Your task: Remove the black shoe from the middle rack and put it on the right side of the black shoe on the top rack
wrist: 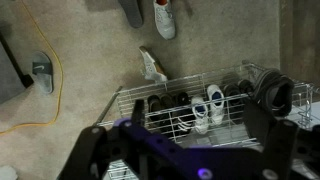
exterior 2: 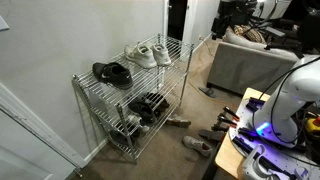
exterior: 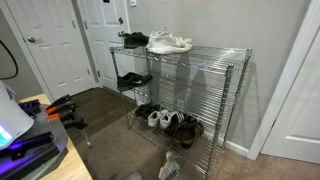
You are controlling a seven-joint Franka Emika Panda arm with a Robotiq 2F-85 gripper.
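The chrome wire shelving unit stands against the wall in both exterior views. On the top rack (exterior: 205, 52) a chunky black shoe (exterior: 134, 40) lies next to white sneakers (exterior: 168, 42); they also show in an exterior view, black shoe (exterior 2: 112, 72) and sneakers (exterior 2: 148, 53). The slim black shoe (exterior: 132, 80) lies on the middle rack (exterior: 165, 90), also seen on that tier (exterior 2: 148, 103). My gripper (exterior: 66, 108) hangs above the shelves. In the wrist view its dark fingers (wrist: 190, 155) are spread wide and empty, looking down on the rack.
Several shoes (exterior: 172, 122) sit on the bottom tier. Loose shoes (wrist: 152, 65) lie on the carpet in front of the rack, with more near the top of the wrist view (wrist: 163, 15). A yellow cable (wrist: 55, 80) runs on the floor. A grey sofa (exterior 2: 250, 65) stands behind.
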